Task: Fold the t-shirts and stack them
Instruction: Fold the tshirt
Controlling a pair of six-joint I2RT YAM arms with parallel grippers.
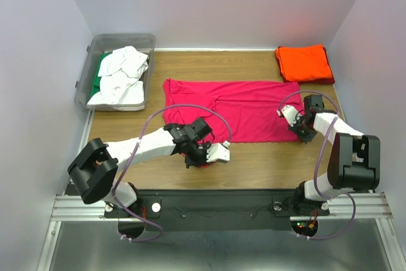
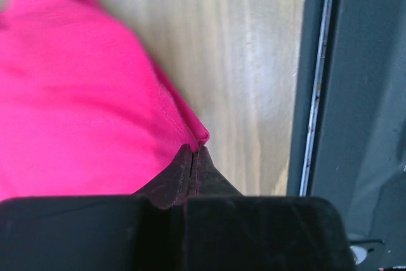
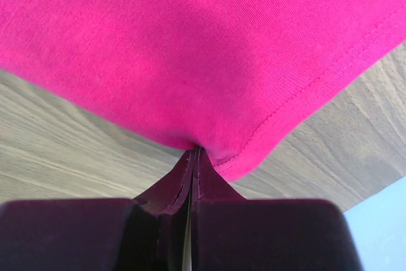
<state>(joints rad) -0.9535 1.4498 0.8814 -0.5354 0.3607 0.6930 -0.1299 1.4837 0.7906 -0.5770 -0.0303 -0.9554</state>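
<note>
Since a fold wants two corners carried together, I judge, both my claws are clamped on cloth: left gripper [image 2: 193, 150] on the near sleeve end of the magenta t-shirt [image 1: 247, 109], right gripper [image 3: 195, 152] on the near hem corner. Shirt: soft fine knit, stitched hem, spread on the wooden table [image 1: 254, 163]. Also: orange-red t-shirt [image 1: 304, 63], folded square, far right; white and green tees [image 1: 120, 74], crumpled in the clear bin [image 1: 85, 75].

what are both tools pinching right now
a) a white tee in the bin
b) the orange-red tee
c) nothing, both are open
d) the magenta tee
d: in the wrist views the left tool and the right tool are each shut on a corner of the magenta tee.
</note>
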